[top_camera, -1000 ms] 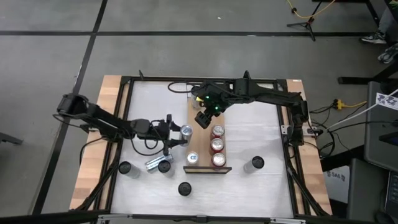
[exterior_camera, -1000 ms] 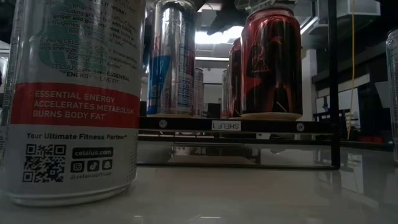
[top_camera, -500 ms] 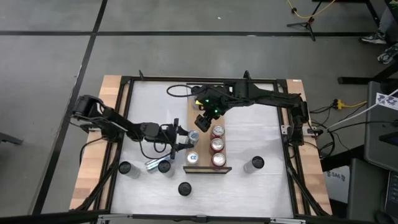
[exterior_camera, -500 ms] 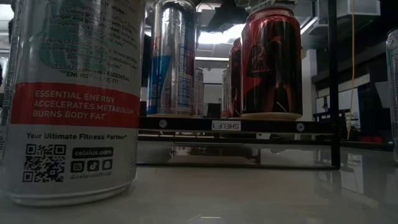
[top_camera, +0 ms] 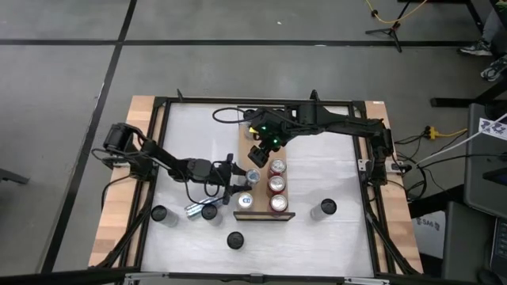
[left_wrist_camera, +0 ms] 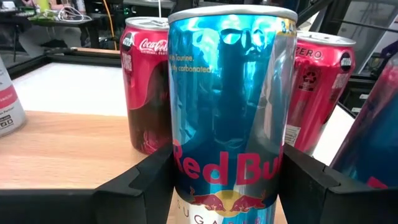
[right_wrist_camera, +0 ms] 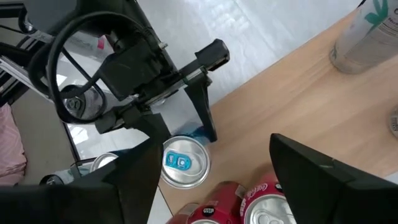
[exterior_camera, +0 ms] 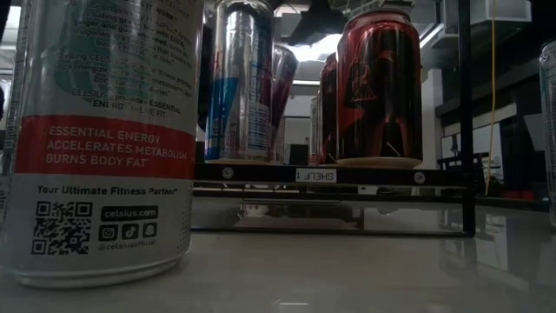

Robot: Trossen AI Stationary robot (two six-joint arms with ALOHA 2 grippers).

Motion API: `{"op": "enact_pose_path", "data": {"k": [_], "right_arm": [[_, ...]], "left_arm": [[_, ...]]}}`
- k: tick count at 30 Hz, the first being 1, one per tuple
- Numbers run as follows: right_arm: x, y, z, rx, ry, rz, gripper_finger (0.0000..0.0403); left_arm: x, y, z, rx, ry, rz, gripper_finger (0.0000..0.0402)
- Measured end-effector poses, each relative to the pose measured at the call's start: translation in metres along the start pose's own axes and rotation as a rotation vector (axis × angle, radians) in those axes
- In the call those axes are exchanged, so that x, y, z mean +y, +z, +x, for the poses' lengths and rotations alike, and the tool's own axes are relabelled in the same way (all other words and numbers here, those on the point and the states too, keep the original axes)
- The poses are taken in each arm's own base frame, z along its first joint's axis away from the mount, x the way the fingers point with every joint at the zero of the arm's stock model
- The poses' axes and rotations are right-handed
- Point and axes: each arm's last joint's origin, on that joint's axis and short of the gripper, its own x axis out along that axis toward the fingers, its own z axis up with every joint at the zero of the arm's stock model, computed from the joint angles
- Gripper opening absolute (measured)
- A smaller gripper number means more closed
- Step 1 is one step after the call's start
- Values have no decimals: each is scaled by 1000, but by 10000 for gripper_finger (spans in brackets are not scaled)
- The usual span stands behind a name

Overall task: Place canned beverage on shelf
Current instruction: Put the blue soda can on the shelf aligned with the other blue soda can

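Note:
The shelf (top_camera: 261,142) is a light-brown plank with three red cola cans (top_camera: 276,184) in a row along its right half. A blue-and-silver can (top_camera: 245,201) stands at its near left. My left gripper (top_camera: 250,176) is shut on a blue Red Bull can (left_wrist_camera: 227,106), upright over the shelf's left half just beyond that can. The held can's base is hidden. My right gripper (top_camera: 257,152) hangs open above the shelf, just beyond the held can (right_wrist_camera: 183,163), with nothing between its fingers. My left gripper pinches the Red Bull can's side wall (left_wrist_camera: 186,180) between its two fingers (left_wrist_camera: 140,183), on the can's lower half. The fingers come in level from the table's left. The can stays upright; I cannot tell whether its base rests on the shelf.
A pale can (right_wrist_camera: 367,37) stands at the shelf's far end. Loose cans sit on the table at the near left (top_camera: 160,214), (top_camera: 210,212), one lying down (top_camera: 194,209), one near the front edge (top_camera: 234,239) and one at the right (top_camera: 323,208).
My left gripper has carried the Red Bull can toward the table's right edge and lower, from beside the shelf's left edge to over its left half. The can has stayed upright in the hold.

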Motion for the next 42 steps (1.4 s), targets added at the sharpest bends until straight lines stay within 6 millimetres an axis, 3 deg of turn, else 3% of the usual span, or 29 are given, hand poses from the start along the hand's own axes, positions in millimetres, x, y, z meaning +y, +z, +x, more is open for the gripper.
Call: {"op": "enact_pose_path", "data": {"k": [11,23,36,42], "right_arm": [[-5,-13,-1,90,-119,2,287],[17,-29,2,9,-252,-88,287],[18,-32,49,101,-339,-137,287],[17,-31,57,110,-362,-172,287]], "left_arm": [[0,-1,1,12,5,2,215],[0,-2,0,17,14,3,215],[0,-2,0,16,12,2,215],[0,-2,0,16,11,2,215]]}}
